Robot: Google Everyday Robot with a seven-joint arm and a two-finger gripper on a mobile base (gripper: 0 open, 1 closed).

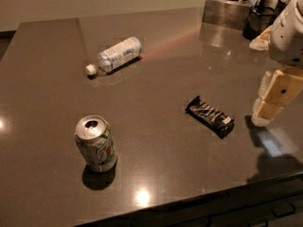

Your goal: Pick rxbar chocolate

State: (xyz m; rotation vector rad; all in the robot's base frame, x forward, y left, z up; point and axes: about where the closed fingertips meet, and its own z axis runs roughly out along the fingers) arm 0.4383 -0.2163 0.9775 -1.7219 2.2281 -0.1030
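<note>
Cream gripper (262,113) half-cropped near rxbar chocolate (209,117)

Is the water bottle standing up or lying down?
Lying down: the bottle rests on its side. The gripper hangs right of the rxbar chocolate.

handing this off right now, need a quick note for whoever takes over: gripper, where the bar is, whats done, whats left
Gripper: at the right edge of the view, well above the counter, right of the bar and not touching it.
Rxbar chocolate: lying flat and diagonal, right of centre.
Also there: soda can upright at front left, bottle on its side at the back; both well apart from the bar.
Done: no grasp yet.
Left: move over the bar, grip it, lift.
</note>
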